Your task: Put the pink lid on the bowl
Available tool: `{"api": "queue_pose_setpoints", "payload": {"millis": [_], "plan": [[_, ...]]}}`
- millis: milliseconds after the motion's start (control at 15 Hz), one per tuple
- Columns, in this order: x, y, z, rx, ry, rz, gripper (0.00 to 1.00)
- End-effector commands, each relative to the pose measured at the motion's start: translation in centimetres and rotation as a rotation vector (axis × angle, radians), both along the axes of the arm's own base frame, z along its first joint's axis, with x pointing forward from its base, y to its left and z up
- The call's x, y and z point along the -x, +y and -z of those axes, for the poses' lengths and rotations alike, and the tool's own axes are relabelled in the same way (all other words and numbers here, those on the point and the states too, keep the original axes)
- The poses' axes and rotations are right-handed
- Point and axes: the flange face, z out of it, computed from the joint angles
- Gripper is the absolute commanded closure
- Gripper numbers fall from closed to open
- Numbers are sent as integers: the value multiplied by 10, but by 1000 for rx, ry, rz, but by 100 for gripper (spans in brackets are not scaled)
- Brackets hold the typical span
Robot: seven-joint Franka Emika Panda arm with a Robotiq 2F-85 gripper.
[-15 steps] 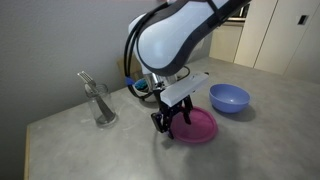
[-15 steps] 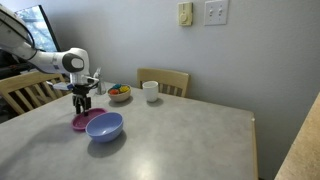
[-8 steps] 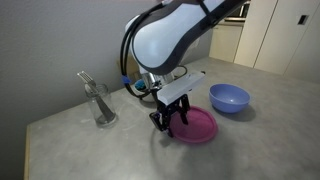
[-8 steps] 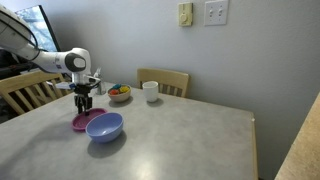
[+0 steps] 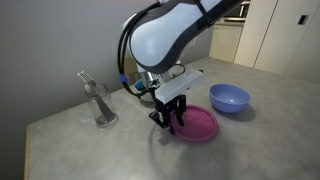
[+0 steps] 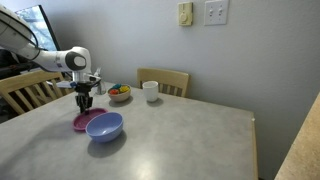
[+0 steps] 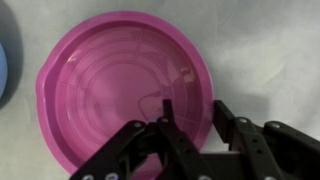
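The pink lid [image 5: 200,124] lies flat on the table, also in an exterior view [image 6: 82,121] and filling the wrist view [image 7: 115,85]. The blue bowl [image 5: 229,97] stands just beside it [image 6: 105,126]; a sliver of it shows at the wrist view's left edge [image 7: 3,70]. My gripper [image 5: 170,122] [image 6: 84,104] hangs just over the lid's edge. Its fingers [image 7: 193,115] are apart and straddle the lid's rim, one over the inside and one outside. Nothing is held.
A glass with utensils [image 5: 99,101] stands near the wall. A white bowl with colourful contents [image 6: 119,93] and a white mug [image 6: 151,91] sit at the table's far side, by a wooden chair [image 6: 165,78]. The table edge [image 5: 28,150] is near the glass.
The gripper has moved slightly sideways over the lid's edge. The lid and bowl have not moved.
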Motion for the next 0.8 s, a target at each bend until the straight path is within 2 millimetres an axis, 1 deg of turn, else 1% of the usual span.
{"api": "queue_pose_setpoints", "payload": {"millis": [0, 133, 267, 333, 733], "plan": [[-4, 1, 0, 37, -1, -10, 82], [-4, 2, 0, 37, -4, -12, 96], [-4, 2, 1, 37, -4, -12, 100], [-4, 2, 1, 36, -5, -13, 97], [-3, 5, -1, 29, -5, -27, 97]]}}
